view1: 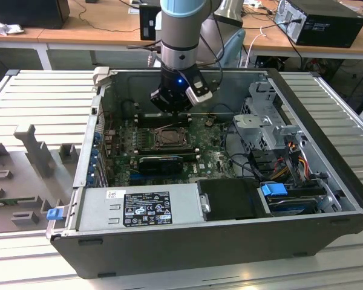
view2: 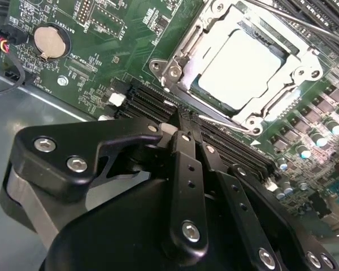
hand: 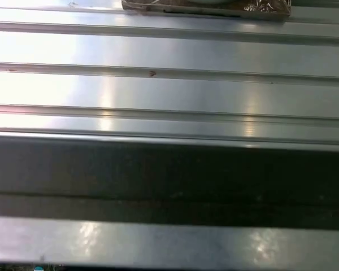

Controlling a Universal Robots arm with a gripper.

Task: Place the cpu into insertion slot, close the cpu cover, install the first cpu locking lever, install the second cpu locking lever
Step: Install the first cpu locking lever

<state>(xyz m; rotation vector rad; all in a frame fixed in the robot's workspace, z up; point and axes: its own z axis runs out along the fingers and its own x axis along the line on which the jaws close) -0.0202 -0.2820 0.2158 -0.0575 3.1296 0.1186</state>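
The arm (view1: 180, 36) comes straight down from above in the exterior view, its wrist vertical with a small blue light lit on it. The black end effector (view2: 183, 127) points downward; in the second wrist view its fingers (view2: 186, 169) are pressed together, holding nothing.

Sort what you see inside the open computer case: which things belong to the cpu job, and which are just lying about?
Job:
cpu
slot
cover
hand

Lying about:
coin battery
power supply
blue clip
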